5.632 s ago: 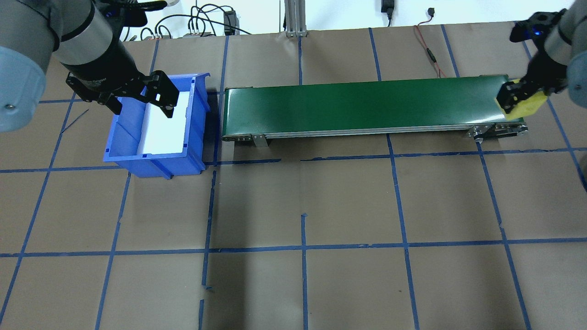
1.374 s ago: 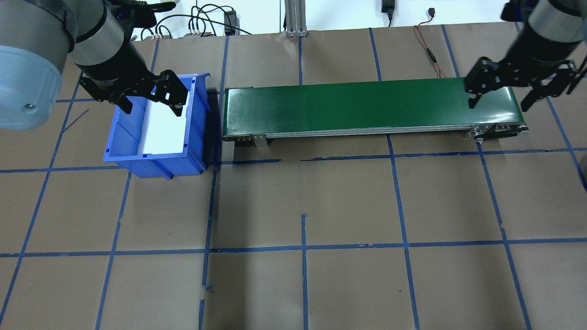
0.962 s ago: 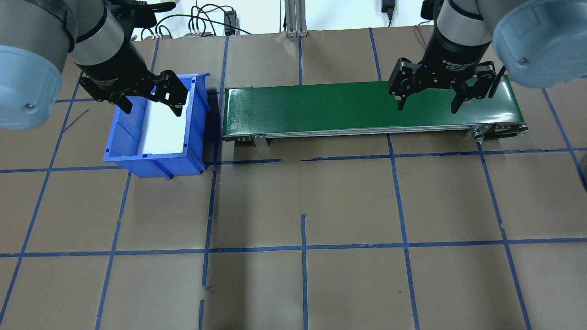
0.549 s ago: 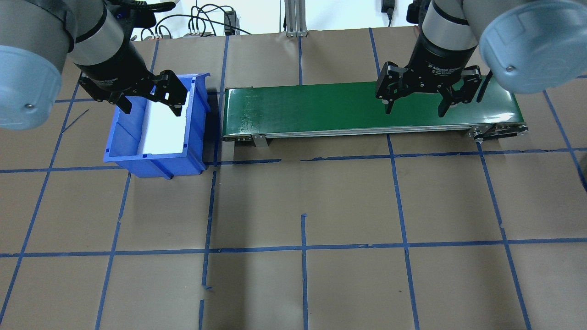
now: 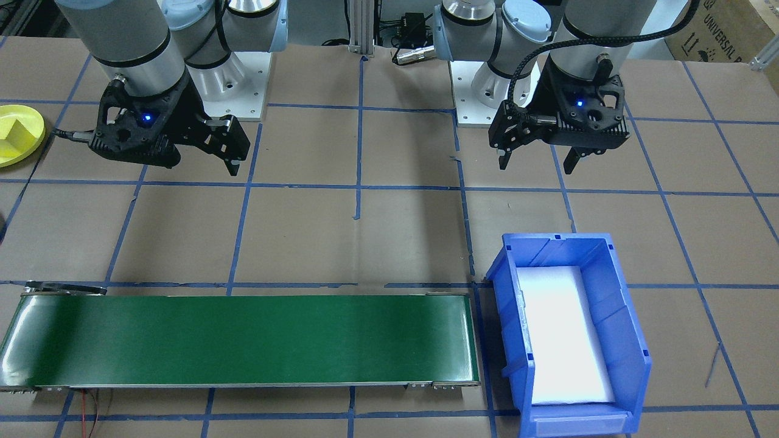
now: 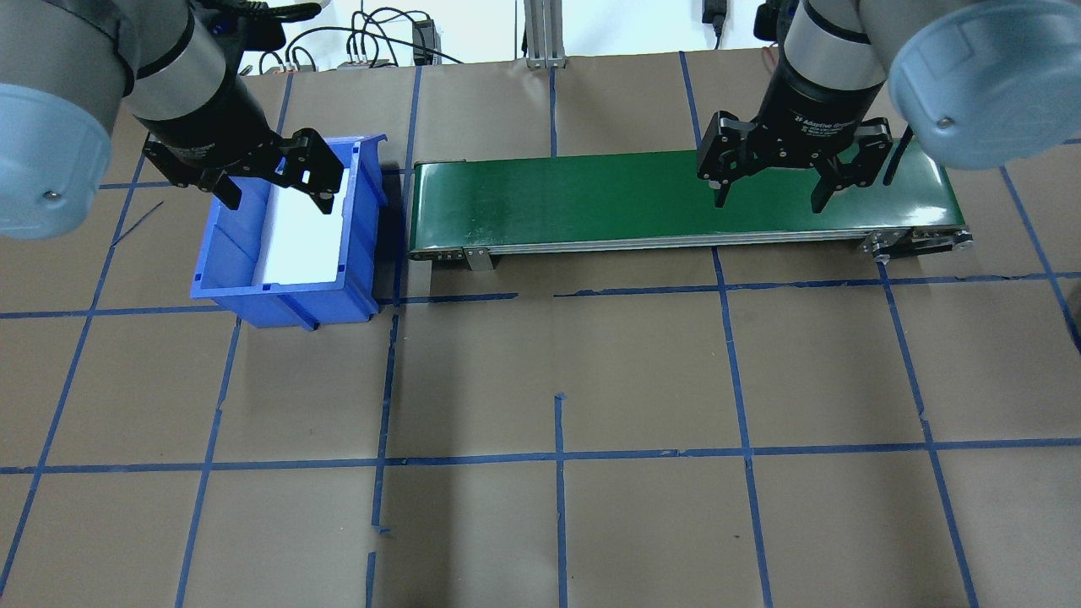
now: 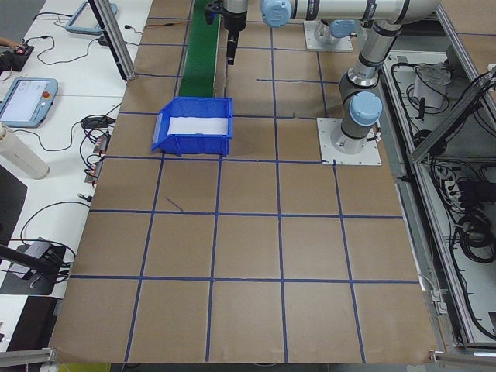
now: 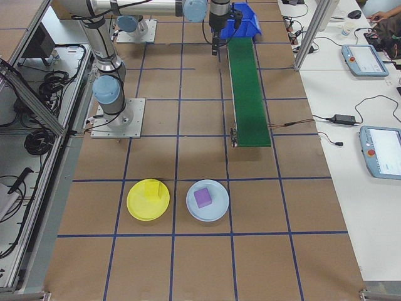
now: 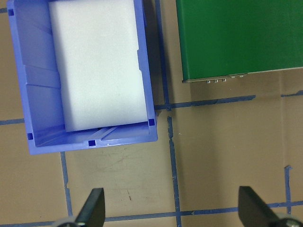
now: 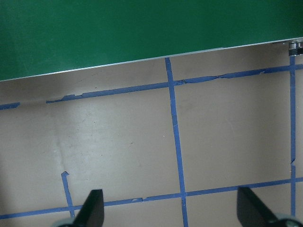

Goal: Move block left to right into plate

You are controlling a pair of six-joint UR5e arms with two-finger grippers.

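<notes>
Both pincers spread and empty: right pincer (image 6: 767, 180) over green conveyor (image 6: 591, 203), left pincer (image 6: 279, 181) above blue bin (image 6: 228, 279). Yellow block (image 8: 153, 194) already in yellow plate (image 8: 138, 210); next, probably, fetching another block.

The brown counter (image 6: 642, 371) bore blue tape lines. On it sat a blue bin (image 6: 287, 245), a green conveyor (image 6: 659, 198) and, off to the right, a yellow plate (image 8: 148, 199) beside a pale blue plate (image 8: 207, 200).

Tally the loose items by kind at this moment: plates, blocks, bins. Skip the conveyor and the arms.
Plates: 2, round yellow plastic plate and round pale blue plate
Blocks: 2, yellow block in the yellow plate, purple cube in the blue one
Bins: 1, blue rectangular plastic bin
Total: 5
</notes>
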